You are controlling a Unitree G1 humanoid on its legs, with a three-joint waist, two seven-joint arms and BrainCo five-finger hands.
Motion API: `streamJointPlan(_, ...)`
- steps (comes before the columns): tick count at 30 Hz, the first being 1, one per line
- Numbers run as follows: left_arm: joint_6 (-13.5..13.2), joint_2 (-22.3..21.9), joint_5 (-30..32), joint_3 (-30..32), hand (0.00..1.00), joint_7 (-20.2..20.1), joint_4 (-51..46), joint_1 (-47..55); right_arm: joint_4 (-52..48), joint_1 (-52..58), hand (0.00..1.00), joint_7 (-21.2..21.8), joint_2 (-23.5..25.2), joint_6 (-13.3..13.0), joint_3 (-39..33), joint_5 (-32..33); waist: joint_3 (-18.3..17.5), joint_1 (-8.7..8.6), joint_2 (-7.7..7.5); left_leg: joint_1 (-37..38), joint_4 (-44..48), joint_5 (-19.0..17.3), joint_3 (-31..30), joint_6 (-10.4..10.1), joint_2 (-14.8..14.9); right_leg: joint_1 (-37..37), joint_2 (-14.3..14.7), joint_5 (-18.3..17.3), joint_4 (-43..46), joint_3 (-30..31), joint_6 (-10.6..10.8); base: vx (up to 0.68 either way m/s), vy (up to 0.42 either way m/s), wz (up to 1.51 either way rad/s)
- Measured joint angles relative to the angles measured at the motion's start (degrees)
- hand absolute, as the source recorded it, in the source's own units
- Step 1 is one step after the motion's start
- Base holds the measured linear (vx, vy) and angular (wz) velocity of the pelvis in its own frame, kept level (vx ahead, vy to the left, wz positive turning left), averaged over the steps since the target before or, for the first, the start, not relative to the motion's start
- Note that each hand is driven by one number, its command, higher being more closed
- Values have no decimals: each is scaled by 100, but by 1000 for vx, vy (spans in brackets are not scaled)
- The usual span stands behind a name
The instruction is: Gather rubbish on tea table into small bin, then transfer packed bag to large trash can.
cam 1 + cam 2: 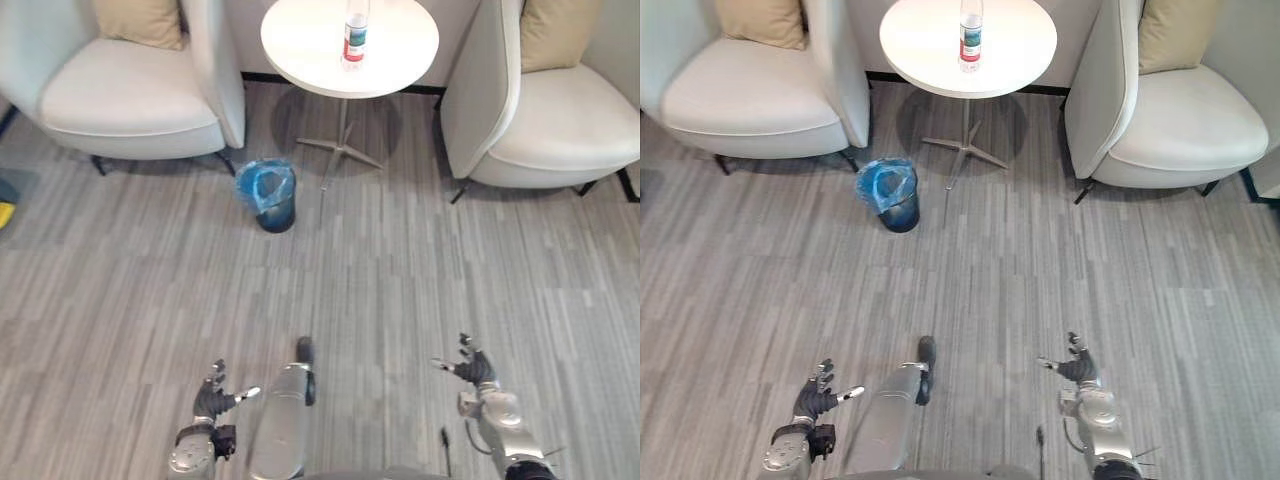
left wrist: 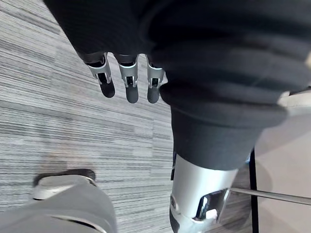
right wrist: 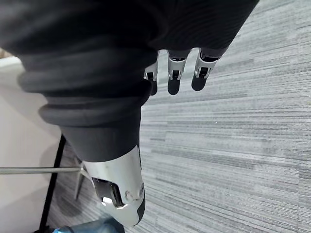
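A clear plastic bottle (image 1: 354, 34) with a red and blue label stands upright on the round white tea table (image 1: 300, 45) at the far middle. On the floor left of the table's foot stands a small dark bin (image 1: 268, 196) lined with a blue bag. My left hand (image 1: 213, 402) hangs low at the near left, fingers (image 2: 127, 82) straight and empty. My right hand (image 1: 474, 368) is low at the near right, also open with nothing in it. Both hands are far from the table and the bin.
Two pale armchairs flank the table: one (image 1: 130, 90) at the far left, one (image 1: 545, 120) at the far right, each with a tan cushion. Grey striped carpet (image 1: 380, 300) spreads between me and the table.
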Motion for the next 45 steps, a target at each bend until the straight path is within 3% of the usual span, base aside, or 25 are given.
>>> streamJointPlan(1,-2,-6,-1,-11,0,37,-4,10,-27,49,0,-1,-4,-11,40,-92,-26,-17,87,518,-298,-132,-46,-4,7,-418,-2,-188,6,-306,-261,615,104,7)
streamJointPlan(2,-4,7,-6,-19,0,38,-9,9,-48,72,0,4,-16,-17,110,-130,-55,-79,149,807,-522,-194,-123,-16,13,-770,15,-363,-256,-560,-354,731,74,28)
streamJointPlan(4,-26,65,-10,-68,0,35,-19,-35,-87,60,0,28,-24,-26,151,-169,-49,-167,189,1259,-774,-319,-308,-65,57,-1322,138,-525,-1367,-887,-402,614,-18,47)
streamJointPlan(5,-32,69,-11,-117,0,28,-14,-62,-60,112,0,32,-50,-18,145,-167,-33,-243,220,1467,-787,-384,-427,-126,106,-1510,349,-427,-2586,-938,-410,634,-94,70)
streamJointPlan(6,-32,49,-11,-107,0,32,-5,-70,-60,160,0,32,-78,-9,110,-167,-30,-299,225,1682,-816,-502,-604,-244,190,-1694,525,-64,-3556,-853,-480,777,-156,92)
streamJointPlan(8,-30,11,-5,-111,0,31,36,-54,-63,241,0,23,-101,18,84,-170,-68,-352,276,2029,-927,-619,-836,-452,349,-1642,829,1255,-4556,-682,-537,805,-222,81)
streamJointPlan(9,-30,-95,8,-121,0,28,106,-59,-73,247,0,25,-163,41,85,-172,-167,-355,463,1996,-685,-631,-980,-552,553,-1514,1033,1521,-4562,-695,-973,694,-193,35)
streamJointPlan(10,-37,-108,16,-131,0,17,115,-58,-105,202,0,25,-171,44,86,-171,-172,-289,491,1915,-435,-543,-953,-704,660,-1515,1073,1445,-4449,-738,-1038,540,-140,17)
streamJointPlan(11,-35,-130,20,-127,0,17,185,-97,-216,156,0,26,-178,47,86,-172,-164,-257,506,1711,114,-311,-924,-1045,681,-1450,1076,1277,-4334,-816,-1119,499,-166,13)
streamJointPlan(12,-33,-203,19,-99,0,24,251,-128,-375,168,0,25,-190,43,98,-170,-144,-259,537,1323,1203,317,-858,-1159,745,-1054,1122,1067,-4470,-851,-1126,593,-187,22)
streamJointPlan(13,-35,-248,13,-98,0,28,270,-115,-447,165,0,11,-188,44,126,-165,-106,-205,564,1055,1910,440,-766,-1136,929,-718,1179,994,-4655,-868,-1152,684,-187,21)
streamJointPlan(14,-42,-273,11,-119,0,25,361,-179,-514,150,0,-20,-144,25,123,-158,-64,-118,616,644,2861,182,-479,-907,1259,-118,1293,947,-4982,-891,-1206,547,-121,4)
streamJointPlan(17,-45,-289,10,-134,0,27,360,-217,-546,-26,0,-108,-59,-45,77,-90,-26,-85,501,-73,2331,-171,-233,-837,1241,525,1216,943,-5481,-866,-1199,497,-39,-4)
streamJointPlan(18,-42,-300,10,-134,0,28,360,-219,-547,-123,0,-129,-51,-60,7,-61,-28,-86,509,-263,1402,-157,-157,-857,1145,614,1146,896,-5536,-830,-1124,356,117,-17)
streamJointPlan(19,-41,-324,9,-142,0,30,356,-224,-555,-133,0,-131,-56,-91,-116,-58,-46,-87,587,-278,135,142,-156,-1054,1031,701,1110,733,-5530,-787,-919,350,146,-16)
streamJointPlan(20,-43,-361,9,-151,0,33,350,-212,-576,-114,0,-144,-98,-100,-157,-59,-51,-87,717,-239,-487,684,-158,-1085,1041,777,1180,641,-5522,-790,-838,330,162,-10)
streamJointPlan(21,-36,-393,6,-164,0,38,405,-288,-558,-80,0,-172,-54,-86,-255,-62,15,-92,728,-166,-600,1172,-149,-656,1004,907,1177,372,-5474,-715,-702,351,167,10)
streamJointPlan(22,-54,-335,7,-136,0,43,387,-294,-660,43,0,-182,-22,-77,-249,-115,-22,-96,563,-18,-781,1103,-147,-591,727,907,911,214,-5359,-677,-528,280,129,14)
streamJointPlan(24,-53,-345,8,-131,0,41,395,-245,-769,135,0,-195,-23,-82,-246,-179,-25,-89,456,65,-802,901,-46,-512,554,773,671,-59,-4935,-610,-420,196,100,-4)
streamJointPlan(28,-36,-245,10,-158,0,52,436,-86,-1133,150,0,-263,9,-100,-102,-455,-14,-114,385,441,-907,641,108,-393,364,140,329,-202,-3228,-332,-170,187,85,-11)
streamJointPlan(32,-69,-108,14,-209,0,86,441,-154,-1815,343,0,-286,65,-153,-10,-664,-75,-126,317,608,-972,628,-30,-368,456,-247,423,-399,-3528,-180,-234,208,-65,21)
streamJointPlan(33,-75,-110,14,-212,0,91,444,-139,-1983,345,0,-291,71,-162,-9,-706,-87,-118,298,608,-951,628,-45,-375,461,-288,425,-309,-3932,-174,-264,132,-128,17)
streamJointPlan(35,-77,-144,16,-207,0,109,543,-117,-2234,379,0,-295,63,-247,-10,-807,-170,-131,329,618,-963,612,-224,-532,446,-212,469,331,-4499,-223,-377,132,-150,23)
streamJointPlan(40,-110,-310,19,-237,0,41,589,96,-2669,401,0,-315,88,-403,224,-992,-347,-103,403,714,-1539,803,-358,-824,663,-11,804,629,-5218,-318,-559,88,-117,1)
streamJointPlan(45,-124,-288,17,-367,0,31,708,85,-2612,289,0,-376,95,-402,465,-1015,-355,-107,419,805,-1800,943,-484,-868,627,131,812,681,-5435,-465,-567,20,-32,12)
